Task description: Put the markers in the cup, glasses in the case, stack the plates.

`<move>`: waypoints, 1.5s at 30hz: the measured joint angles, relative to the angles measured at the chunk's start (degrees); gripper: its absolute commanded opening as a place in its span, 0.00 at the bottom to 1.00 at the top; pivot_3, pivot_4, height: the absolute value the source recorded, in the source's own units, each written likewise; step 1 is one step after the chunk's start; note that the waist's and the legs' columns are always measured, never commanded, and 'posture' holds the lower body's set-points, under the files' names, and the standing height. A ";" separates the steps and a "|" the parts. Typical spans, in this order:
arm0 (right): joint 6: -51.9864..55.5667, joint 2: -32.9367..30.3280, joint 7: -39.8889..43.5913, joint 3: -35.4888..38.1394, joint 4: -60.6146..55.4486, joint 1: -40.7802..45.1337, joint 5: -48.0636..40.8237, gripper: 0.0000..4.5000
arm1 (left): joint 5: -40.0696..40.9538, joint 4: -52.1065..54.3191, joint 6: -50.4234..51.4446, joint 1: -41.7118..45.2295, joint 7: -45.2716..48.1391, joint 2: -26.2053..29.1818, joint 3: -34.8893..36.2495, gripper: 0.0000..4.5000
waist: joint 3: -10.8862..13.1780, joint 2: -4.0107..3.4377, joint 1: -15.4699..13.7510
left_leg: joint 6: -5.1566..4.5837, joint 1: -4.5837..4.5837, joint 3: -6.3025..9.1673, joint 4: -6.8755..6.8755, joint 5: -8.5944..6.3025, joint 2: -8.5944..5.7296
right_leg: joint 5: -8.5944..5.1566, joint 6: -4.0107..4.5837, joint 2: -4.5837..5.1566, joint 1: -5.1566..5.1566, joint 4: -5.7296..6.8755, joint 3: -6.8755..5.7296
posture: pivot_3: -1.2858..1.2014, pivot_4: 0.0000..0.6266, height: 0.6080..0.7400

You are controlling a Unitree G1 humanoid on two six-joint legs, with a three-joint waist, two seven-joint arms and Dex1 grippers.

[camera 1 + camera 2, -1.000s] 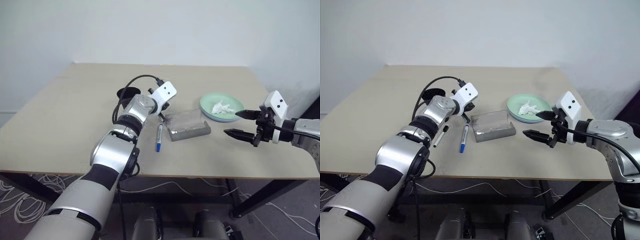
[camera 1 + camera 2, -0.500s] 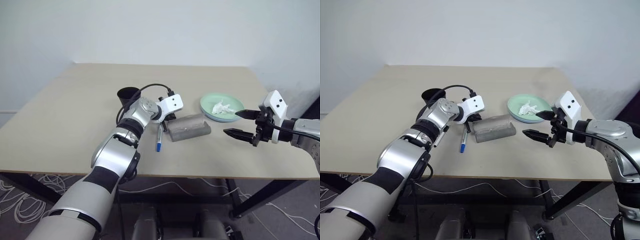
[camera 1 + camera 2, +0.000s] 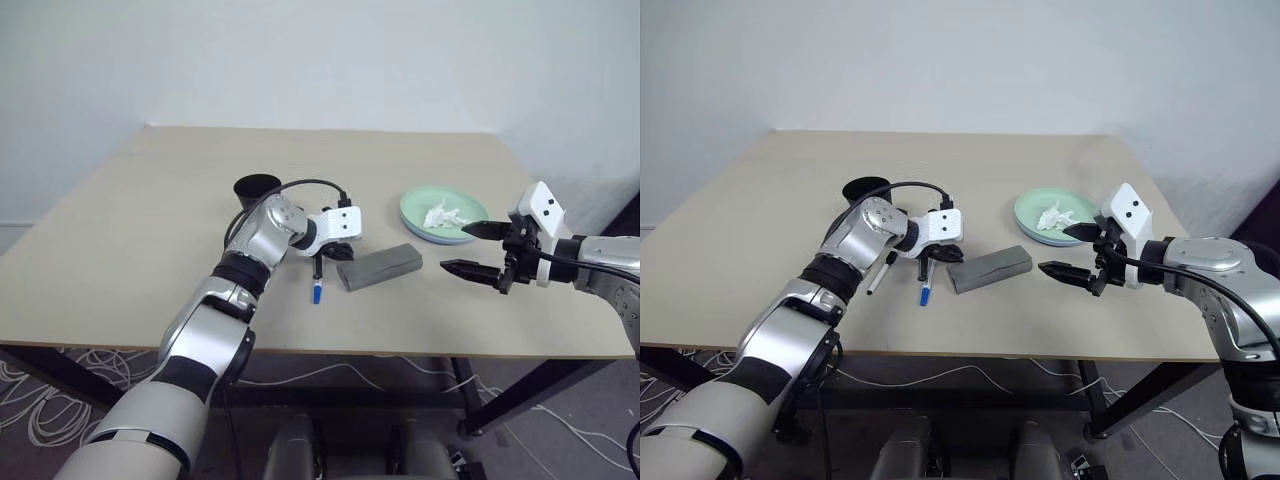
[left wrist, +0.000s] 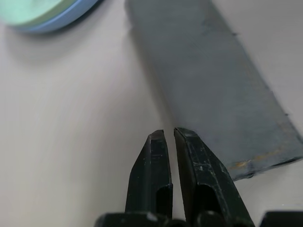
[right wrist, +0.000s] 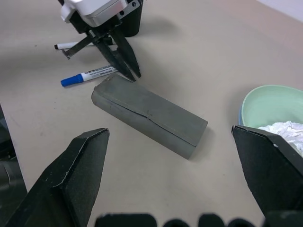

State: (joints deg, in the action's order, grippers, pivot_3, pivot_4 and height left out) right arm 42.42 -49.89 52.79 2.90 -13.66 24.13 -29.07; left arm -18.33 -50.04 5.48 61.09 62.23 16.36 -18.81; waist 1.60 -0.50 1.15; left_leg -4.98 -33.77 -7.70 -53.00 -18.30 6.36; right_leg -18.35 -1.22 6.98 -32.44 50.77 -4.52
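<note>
Just beside the left claw (image 3: 929,262), whose fingers are pressed together on nothing, the case (image 3: 988,269) lies shut on the surface (image 3: 760,230); the closed tips stand at its far-left corner, a pose that suits nudging or pressing the lid rather than gripping. Whether the tips touch the case cannot be told. Below that claw the blue-capped marker (image 3: 926,291) is left flat on the surface, and beside it, on the claw's outer side, the black-capped marker (image 3: 877,275) is seen lying flat too; neither is in the cup (image 3: 862,190), which stands upright just behind the left forearm.

On the far side of the case the right claw (image 3: 1072,250) is held above the surface with its fingers wide apart and empty, aimed toward the case, apparently kept ready. Just behind this claw the mint plate (image 3: 1030,211) is seen resting on the blue one, so the stack appears made; a crumpled tissue (image 3: 1056,217) lies in it. The glasses cannot be made out, presumably being shut inside the case.
</note>
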 measured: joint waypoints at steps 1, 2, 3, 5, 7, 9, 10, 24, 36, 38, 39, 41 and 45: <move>-0.09 0.00 0.04 -0.06 0.24 0.04 0.00 1.00 | 0.30 0.32 1.39 0.04 -1.12 0.16 0.45 0.08 | 0.00 0.00 0.00 | 0.00 0.00 0.00 0.00 0.00 0.00 | 0.00 0.00 -0.01 0.00 0.01 0.00 | 0.52 0.00 0.24; -0.13 0.00 0.12 -0.20 0.71 0.14 0.03 1.00 | 0.70 0.55 3.93 0.12 -2.71 0.17 1.46 0.08 | 0.00 0.00 0.00 | 0.00 0.00 0.00 0.01 0.00 0.01 | 0.00 0.00 -0.01 -0.01 0.02 0.00 | 0.52 0.00 0.24; -0.15 0.00 0.21 -0.30 1.00 0.16 0.05 1.00 | 1.08 0.90 6.10 0.14 -3.79 0.27 2.13 0.08 | 0.00 0.00 -0.01 | 0.00 0.00 0.01 0.01 0.01 0.01 | 0.00 0.00 -0.02 -0.01 0.02 -0.01 | 0.52 0.00 0.24; -0.29 0.01 0.65 -0.89 1.46 0.41 0.10 1.00 | 1.50 2.63 12.40 0.14 -5.77 0.48 3.23 0.16 | 0.00 0.00 0.00 | 0.00 0.00 0.01 0.04 0.01 0.01 | -0.01 -0.01 -0.03 -0.01 0.02 -0.01 | 0.52 0.00 0.24; -0.45 0.04 0.92 -1.50 1.70 0.68 0.20 1.00 | 2.36 5.14 18.96 0.08 -7.04 0.41 4.38 0.27 | 0.00 0.00 -0.01 | 0.00 0.00 0.01 0.05 0.01 0.01 | -0.01 -0.01 -0.03 -0.01 0.00 -0.01 | 0.52 0.00 0.24; -0.52 0.15 1.28 -2.13 2.01 1.48 0.51 1.00 | 2.99 8.48 25.37 -0.30 -8.76 0.08 4.80 0.42 | 0.00 0.00 -0.02 | 0.00 0.00 0.00 0.05 0.01 -0.01 | -0.01 -0.02 -0.02 0.01 -0.01 0.00 | 0.52 0.00 0.24; -0.60 0.26 1.52 -2.34 2.28 2.08 0.69 1.00 | 3.32 10.22 28.13 -0.76 -10.01 -0.53 4.95 0.53 | 0.00 0.00 -0.03 | 0.00 0.00 0.00 0.04 0.02 -0.02 | -0.01 -0.02 -0.02 0.03 -0.01 0.00 | 0.52 0.00 0.24; -1.87 1.96 4.97 -6.17 6.92 6.81 2.97 1.00 | 5.58 20.34 60.57 1.18 -31.80 -11.44 8.31 0.83 | 0.01 0.00 0.06 | 0.02 0.10 0.02 0.14 0.06 -0.03 | -0.02 -0.06 -0.09 0.09 0.03 0.00 | 0.52 0.00 0.24; -1.95 3.30 5.64 -6.49 7.83 7.10 3.95 1.00 | 7.54 22.33 73.46 0.96 -39.27 -11.50 6.69 0.83 | 0.01 0.01 -0.01 | 0.07 0.11 0.04 0.13 0.07 -0.06 | -0.02 -0.06 -0.04 0.09 0.01 0.01 | 0.52 0.00 0.24; -1.95 3.51 5.62 -6.49 7.82 7.10 4.18 1.00 | 8.19 22.92 75.33 0.95 -40.33 -11.50 7.33 0.83 | 0.01 0.01 -0.02 | 0.07 0.11 0.05 0.13 0.07 -0.06 | -0.02 -0.05 -0.04 0.09 0.02 0.01 | 0.52 0.00 0.24; -1.95 3.58 5.62 -6.49 7.81 7.09 4.28 1.00 | 8.45 23.10 75.91 0.94 -40.59 -11.49 7.55 0.83 | 0.01 0.01 -0.02 | 0.08 0.11 0.05 0.13 0.07 -0.06 | -0.02 -0.05 -0.04 0.09 0.02 0.01 | 0.52 0.00 0.24; -1.94 3.92 5.58 -6.49 7.81 7.09 4.43 1.00 | 9.63 23.30 77.71 0.94 -41.49 -11.69 8.86 0.83 | 0.01 0.00 0.00 | 0.08 0.11 0.05 0.13 0.06 -0.06 | -0.02 -0.05 -0.04 0.09 0.02 0.01 | 0.52 0.00 0.24; -1.91 4.24 5.53 -6.50 7.80 7.09 4.47 1.00 | 10.77 24.37 80.57 0.94 -43.65 -12.37 11.09 0.83 | 0.01 0.01 -0.02 | 0.08 0.11 0.05 0.14 0.06 -0.06 | -0.02 -0.06 -0.04 0.10 0.01 0.01 | 0.52 0.00 0.24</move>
State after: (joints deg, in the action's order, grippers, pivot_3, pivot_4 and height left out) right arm 40.51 -45.65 58.32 -3.60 -5.86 31.22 -24.60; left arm -7.56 -25.68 86.05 62.03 18.58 3.99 -7.72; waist 1.61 -0.49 1.13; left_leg -4.90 -33.66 -7.65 -52.86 -18.24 6.30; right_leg -18.37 -1.28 6.94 -32.34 50.78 -4.51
